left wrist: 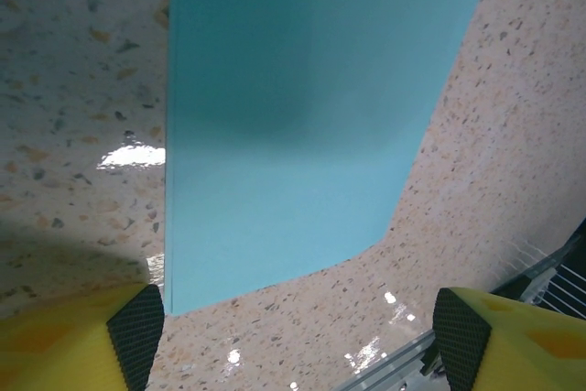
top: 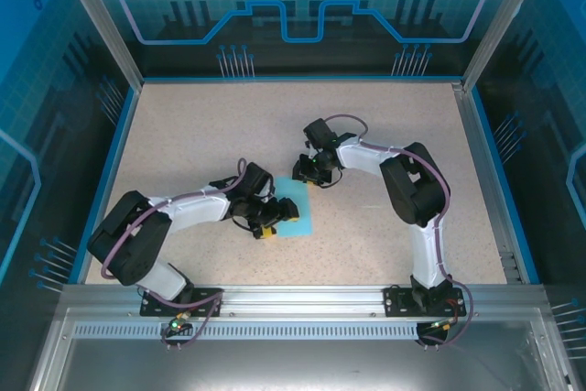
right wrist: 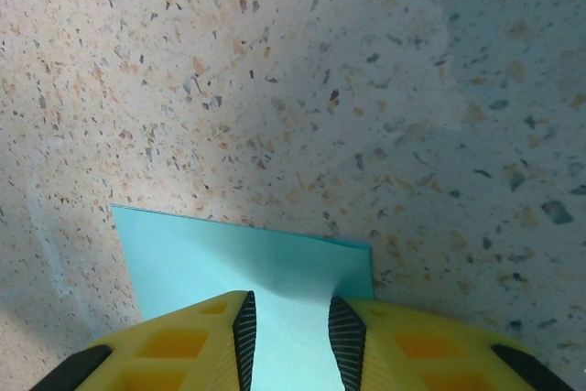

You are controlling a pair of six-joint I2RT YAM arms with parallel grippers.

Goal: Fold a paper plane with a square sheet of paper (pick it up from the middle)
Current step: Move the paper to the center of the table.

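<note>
The light cyan-blue sheet of paper [top: 295, 215] lies flat on the speckled table between the two arms. In the left wrist view the paper [left wrist: 302, 107] spreads ahead of my left gripper [left wrist: 298, 341], whose yellow fingers [left wrist: 101, 345] stand wide open just short of its near edge, with bare table between them. My right gripper [right wrist: 291, 341] is down over the opposite edge of the paper [right wrist: 201, 263]. Its jaws are a narrow gap apart, paper surface shows between them, and nothing is clasped. A second layer shows along that edge.
The speckled tabletop [top: 385, 125] is ringed by a blue border and aluminium frame posts [top: 101, 20]. A metal rail [top: 302, 298] carrying both arm bases runs along the near edge, close behind my left gripper [top: 265, 229].
</note>
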